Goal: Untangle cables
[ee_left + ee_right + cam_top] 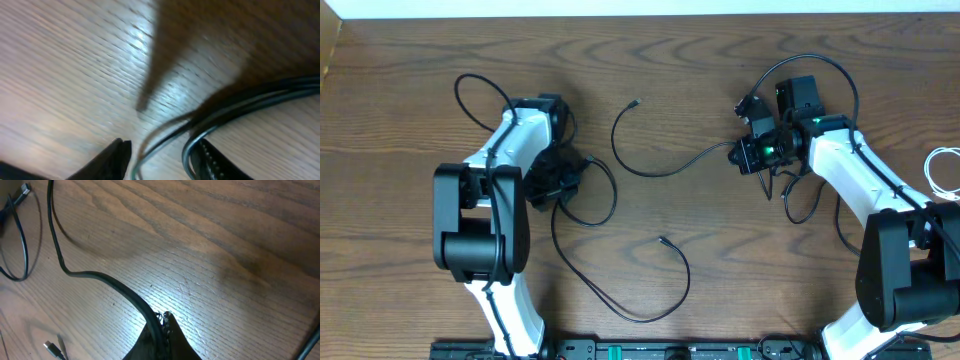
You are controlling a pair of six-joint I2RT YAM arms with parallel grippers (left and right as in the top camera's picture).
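Two grippers engaged. Right gripper is pressed together on one black cable. Left gripper stands part-spread astride the second cable, looped at table left-centre. Recommend closing on one strand only, then separating slowly and low.

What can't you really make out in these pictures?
- Overhead: the left arm covers the left jaws and part of the left black cable.
- Left wrist: all blur, so the strands between the left jaws can't be counted.
- Overhead: the white cable is cut off by the right edge.
- Right wrist: the plug is too small to tell its type. The right black cable vanishes into the shut right jaws.
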